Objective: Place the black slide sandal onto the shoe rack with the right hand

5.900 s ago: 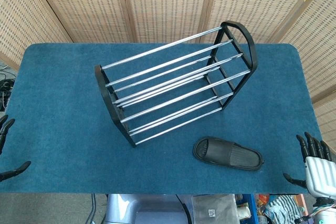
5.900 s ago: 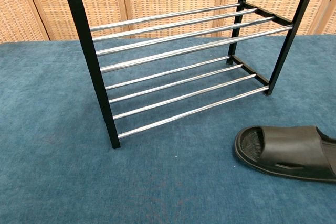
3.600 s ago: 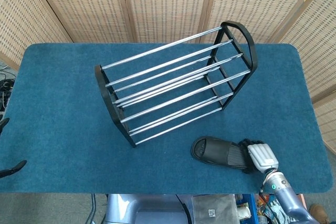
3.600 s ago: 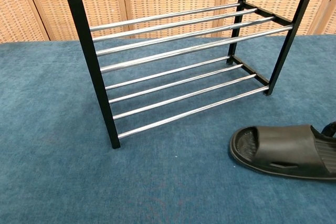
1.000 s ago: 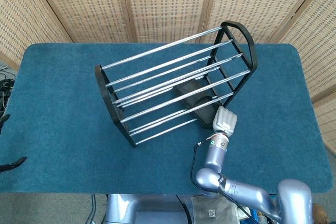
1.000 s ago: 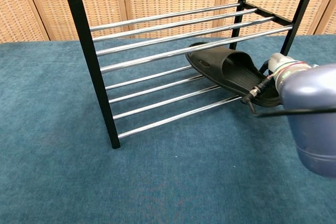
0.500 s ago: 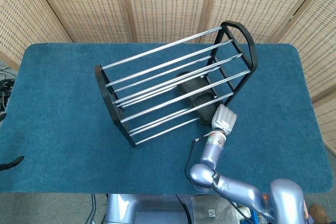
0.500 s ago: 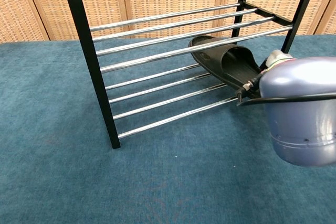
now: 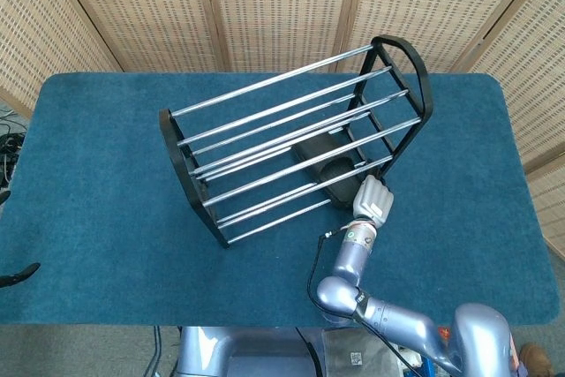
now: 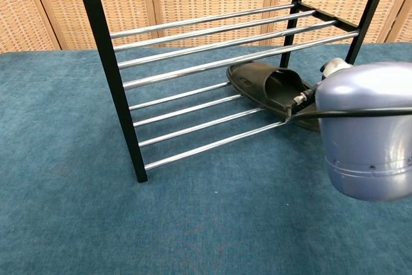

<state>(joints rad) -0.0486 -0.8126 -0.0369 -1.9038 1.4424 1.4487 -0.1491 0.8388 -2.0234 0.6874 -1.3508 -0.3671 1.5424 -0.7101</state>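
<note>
Right hand [image 9: 372, 198] at the sandal's heel, grip not visible, can't tell. Black slide sandal [image 10: 270, 87] lies on the shoe rack [image 9: 291, 134] lower rails, centre-right. Left to do: release, retract.

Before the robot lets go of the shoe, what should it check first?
1. Black slide sandal lying on the lower rails of the shoe rack: ok.
2. Sandal flat and steady: cannot tell, its heel end is hidden behind the arm.
3. Right hand at the sandal's heel end: ok; the grip itself cannot tell.
4. Rack standing upright on the table: ok.
5. Left hand far from the rack: ok.
</note>
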